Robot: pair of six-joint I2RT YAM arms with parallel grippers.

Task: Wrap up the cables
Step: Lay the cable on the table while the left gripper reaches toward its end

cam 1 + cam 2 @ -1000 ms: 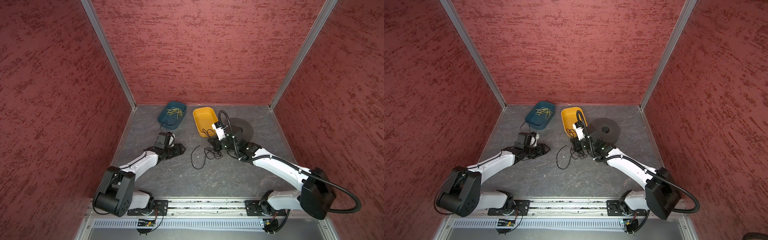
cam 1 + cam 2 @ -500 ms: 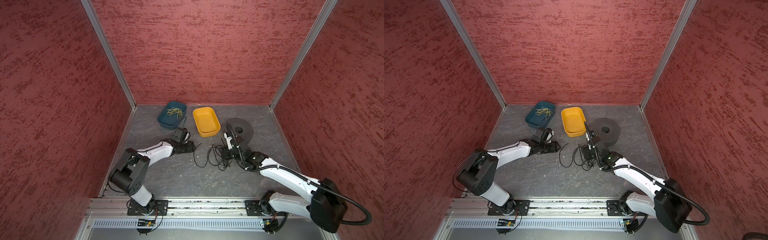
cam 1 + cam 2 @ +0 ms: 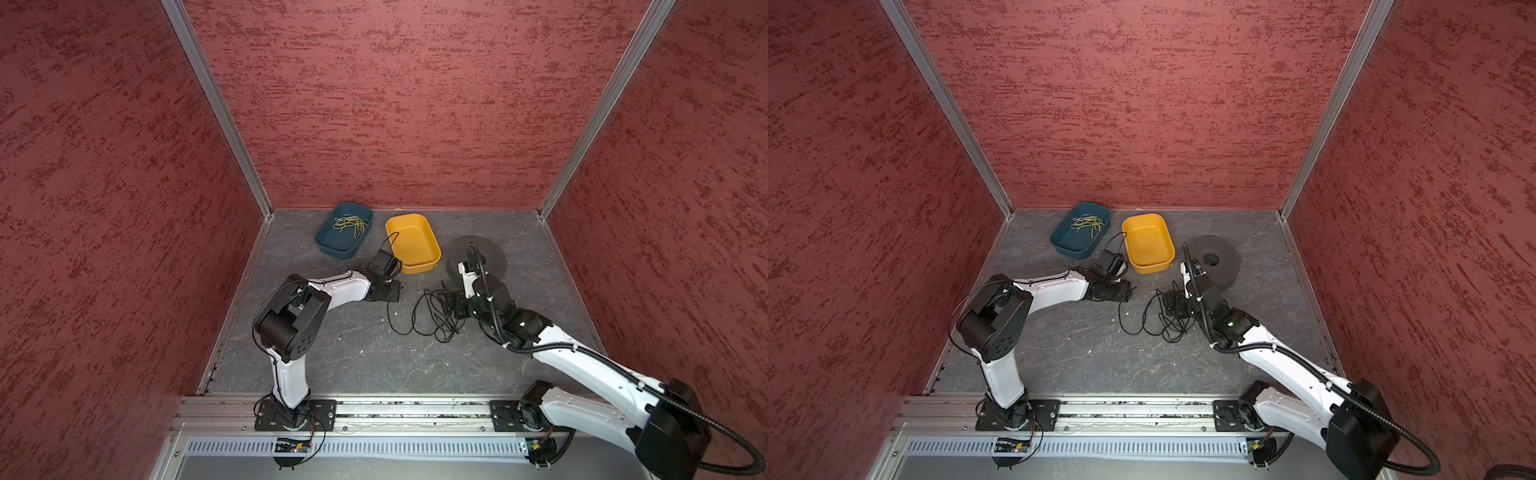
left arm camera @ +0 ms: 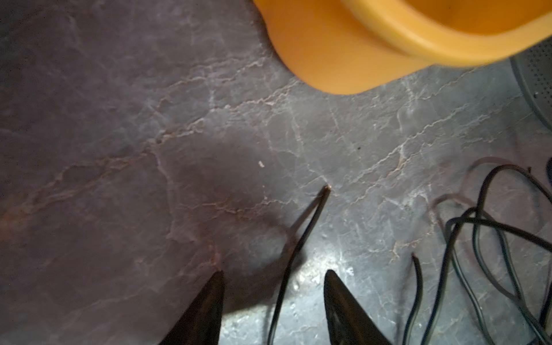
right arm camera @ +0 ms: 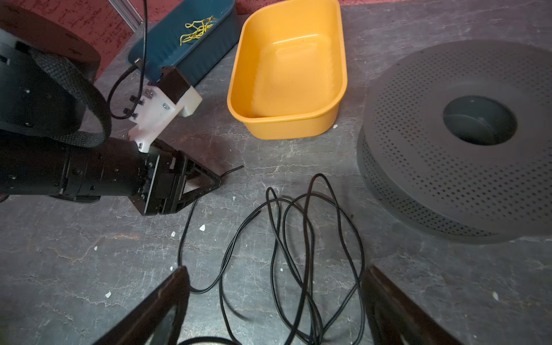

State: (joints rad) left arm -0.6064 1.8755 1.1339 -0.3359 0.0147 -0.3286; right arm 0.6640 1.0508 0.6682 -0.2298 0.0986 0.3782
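your thin black cable (image 3: 436,328) lies in loose, tangled loops at the centre of both top views. one end runs between your left claw's (image 4: 273,273) parted tips. the right claw (image 5: 274,270) gapes wide over the loops.

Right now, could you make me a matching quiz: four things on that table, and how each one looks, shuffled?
1 teal tub
2 yellow tub
3 black cable
4 perforated grey spool

A empty
B loose loops on the tabletop
C holds yellow-green strands
D round hole in its middle

Pairs: 1-C, 2-A, 3-B, 4-D
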